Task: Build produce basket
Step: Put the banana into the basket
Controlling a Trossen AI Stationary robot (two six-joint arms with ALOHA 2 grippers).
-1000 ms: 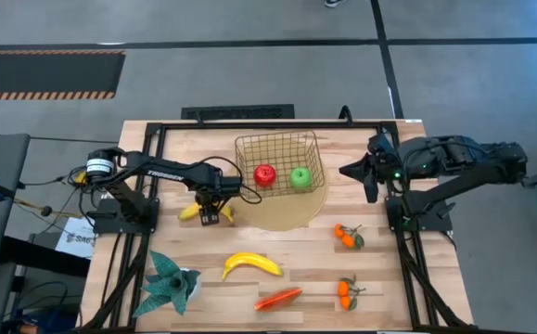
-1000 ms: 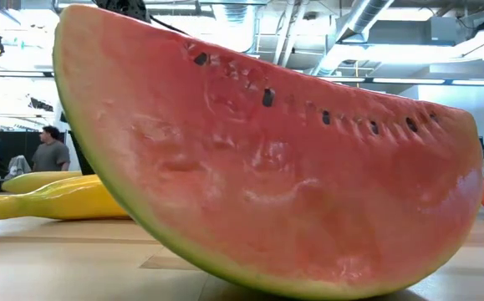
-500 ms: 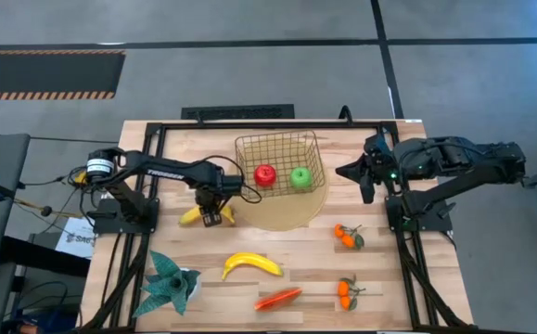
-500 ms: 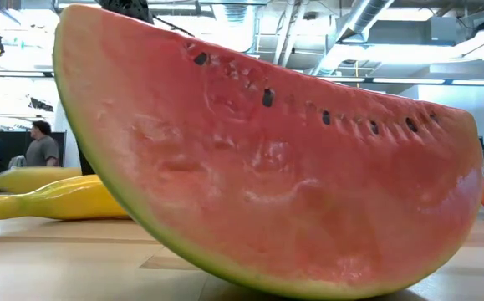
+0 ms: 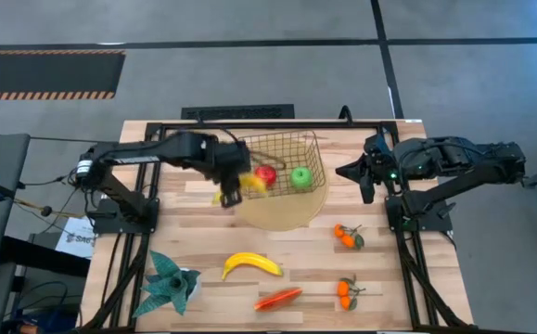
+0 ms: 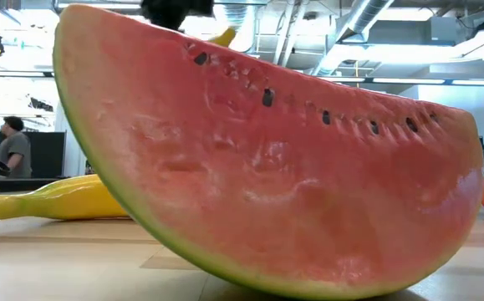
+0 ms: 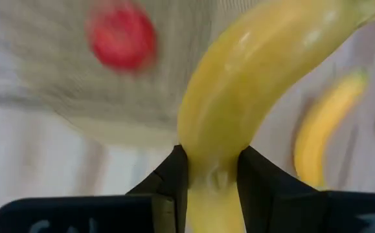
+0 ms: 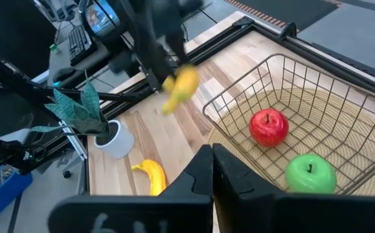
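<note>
The gold wire basket (image 5: 282, 160) stands on a round tan mat (image 5: 291, 211) at the far middle, with a red apple (image 5: 265, 173) and a green apple (image 5: 300, 177) inside. My left gripper (image 5: 233, 188) is shut on a yellow banana (image 5: 251, 182) in the air by the basket's left side. The banana also shows in the right wrist view (image 8: 181, 87). My right gripper (image 5: 353, 173) is shut and empty to the right of the basket. A second banana (image 5: 251, 265), a watermelon slice (image 5: 278, 298) and two tangerine clusters (image 5: 347, 236) (image 5: 345, 291) lie on the table. My left gripper pinches the banana between its two fingers (image 7: 174, 178), across its body toward one end (image 7: 213, 169). The longer part curves away beyond the fingertips. The banana is lifted clear of the table and tilted (image 8: 177, 90), next to the basket's left rim.
A teal spiky plant in a white pot (image 5: 171, 283) stands at the near left. A large watermelon slice (image 6: 267, 167) fills the low view and hides most of the table there. People stand in the room behind (image 6: 7, 146).
My left gripper, shut on the banana, has risen from the table and gone toward the right and far edges, up to the basket's left side. The banana, which lay on the wood left of the mat, is now lifted clear.
</note>
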